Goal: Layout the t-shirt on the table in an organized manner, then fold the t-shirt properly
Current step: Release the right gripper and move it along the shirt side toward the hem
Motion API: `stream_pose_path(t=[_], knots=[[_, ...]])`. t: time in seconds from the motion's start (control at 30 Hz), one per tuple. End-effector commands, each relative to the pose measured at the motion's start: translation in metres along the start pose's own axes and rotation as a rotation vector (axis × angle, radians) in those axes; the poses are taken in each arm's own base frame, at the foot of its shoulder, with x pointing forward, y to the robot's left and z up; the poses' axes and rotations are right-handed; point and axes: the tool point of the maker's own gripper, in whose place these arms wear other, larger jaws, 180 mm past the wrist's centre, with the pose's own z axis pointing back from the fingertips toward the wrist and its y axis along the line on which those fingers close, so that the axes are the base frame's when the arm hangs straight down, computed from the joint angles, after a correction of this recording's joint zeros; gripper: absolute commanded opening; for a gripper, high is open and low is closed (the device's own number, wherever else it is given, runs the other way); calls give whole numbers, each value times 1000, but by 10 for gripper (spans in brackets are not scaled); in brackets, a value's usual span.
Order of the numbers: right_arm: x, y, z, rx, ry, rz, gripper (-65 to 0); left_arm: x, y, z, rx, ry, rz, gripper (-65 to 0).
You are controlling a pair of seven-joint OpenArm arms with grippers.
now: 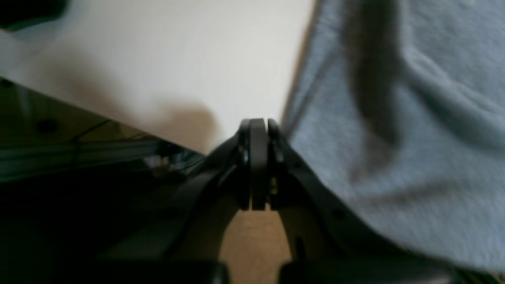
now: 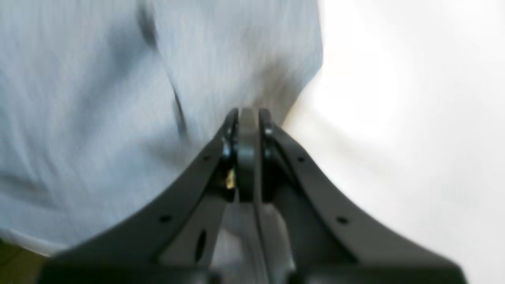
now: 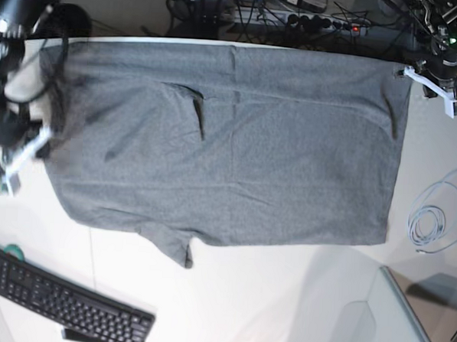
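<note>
1. Broadly, the grey t-shirt [image 3: 237, 152] lies spread across the white table [image 3: 283, 296], its far edge along the table's far edge and a sleeve [image 3: 177, 249] poking toward the near side.
2. Left gripper [image 1: 258, 122]: its jaws are pressed together at the shirt's edge; no cloth is caught between them.
3. Right gripper [image 2: 247, 112]: its jaws look nearly together over the cloth near the shirt's corner; a grip cannot be told.
4. A black keyboard [image 3: 61, 300] sits at the near corner, well apart from the shirt.
5. A coiled pale cable [image 3: 433, 220] lies beside the shirt's hem side.
</note>
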Motion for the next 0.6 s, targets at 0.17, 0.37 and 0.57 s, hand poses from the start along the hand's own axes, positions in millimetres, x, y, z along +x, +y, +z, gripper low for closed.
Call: stream_pose_path(t=[0.17, 0.37, 0.57], knots=[[61, -44, -46, 53, -119, -174, -275, 30, 10, -4, 7, -75, -9, -650], [52, -37, -85, 99, -58, -154, -164, 27, 22, -10, 15, -53, -14, -650], [39, -27, -97, 114, -57, -152, -251, 14, 25, -15, 12, -16, -6, -650]])
